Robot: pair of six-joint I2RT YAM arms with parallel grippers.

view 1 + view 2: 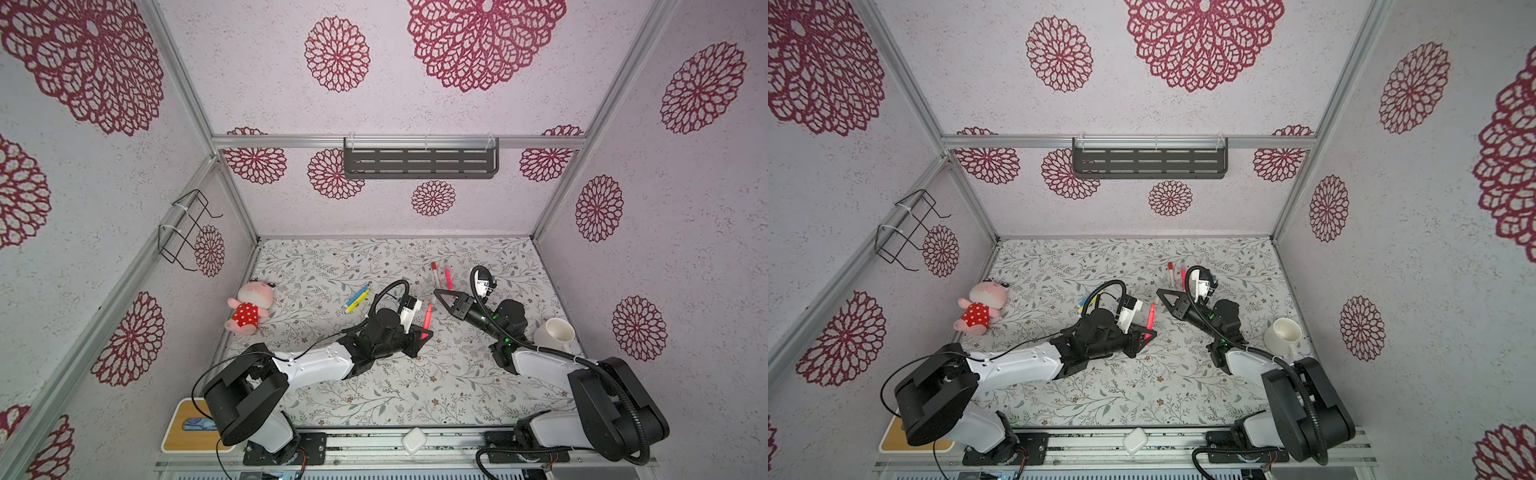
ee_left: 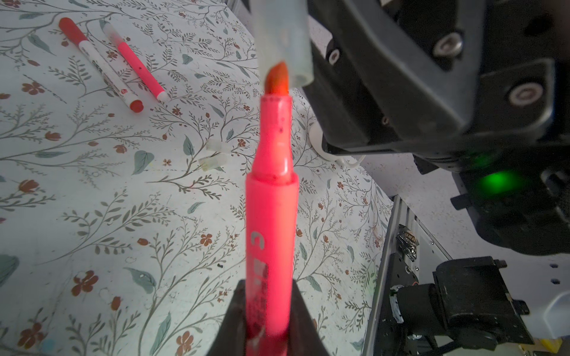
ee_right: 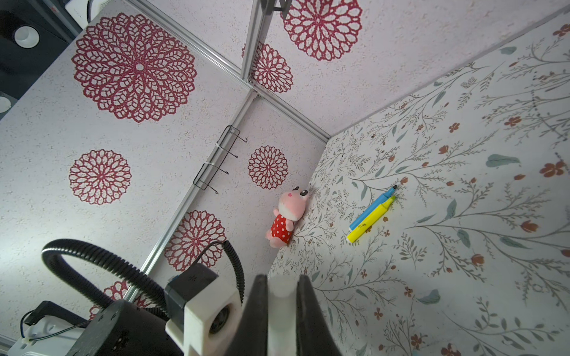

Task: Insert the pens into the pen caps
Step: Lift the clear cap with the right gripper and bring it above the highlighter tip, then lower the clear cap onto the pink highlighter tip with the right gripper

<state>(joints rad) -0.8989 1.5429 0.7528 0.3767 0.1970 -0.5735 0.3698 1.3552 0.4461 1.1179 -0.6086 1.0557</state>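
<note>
My left gripper (image 2: 269, 285) is shut on the lower barrel of a pink pen (image 2: 271, 197), which stands up from its jaws over the mat's middle (image 1: 428, 316). Its orange-pink tip touches the open mouth of a whitish see-through pen cap (image 2: 283, 40). My right gripper (image 3: 282, 279) is shut on that cap (image 3: 281, 305) and points toward the left gripper (image 1: 426, 332) in both top views. A blue pen (image 3: 371, 208) and a yellow pen (image 3: 370, 222) lie uncapped side by side. A red-capped white pen (image 2: 101, 64) and a capped pink pen (image 2: 138, 66) lie farther back. Two loose caps (image 2: 216, 154) rest on the mat.
A pink plush toy (image 1: 249, 307) in a red dotted dress lies at the left wall. A white mug (image 1: 555, 334) sits by the right arm. A small white case (image 1: 414, 440) rests on the front rail, and a wood-topped box (image 1: 187, 424) stands at the front left corner.
</note>
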